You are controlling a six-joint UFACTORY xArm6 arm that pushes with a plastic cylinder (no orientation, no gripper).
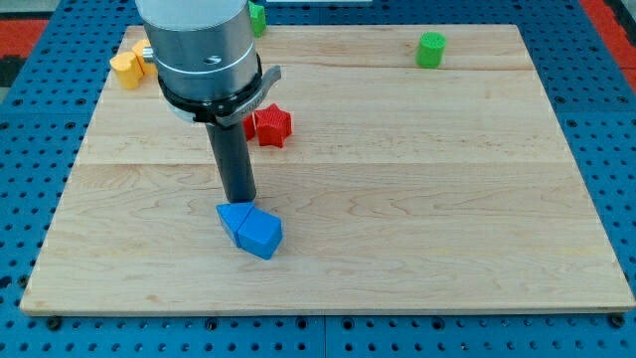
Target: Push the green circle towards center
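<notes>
Tool status: the dark rod ends in my tip [238, 202], which stands at the upper edge of the blue block [250, 230], touching it or just short of touching; the exact contact cannot be made out. The tool has no jaws, so it neither opens nor closes, and it grips nothing.

Task item: the green circle [431, 50] sits near the desk's [417, 199] top edge, toward the view's right, well apart from my tip and from every other block.

Surroundings: a red star-shaped block [269, 125] lies just right of the rod's upper part, left of centre. An orange block [128, 70] sits at the view's top left, close to the desk's corner. A second green block [257, 18] shows at the top edge beside the arm housing.

Obstructions: nothing stands between the green circle and the desk's centre.

Visibility: the arm housing covers most of the second green block and part of a red block beside the red star; the shapes of the second green block and the orange block cannot be settled.
</notes>
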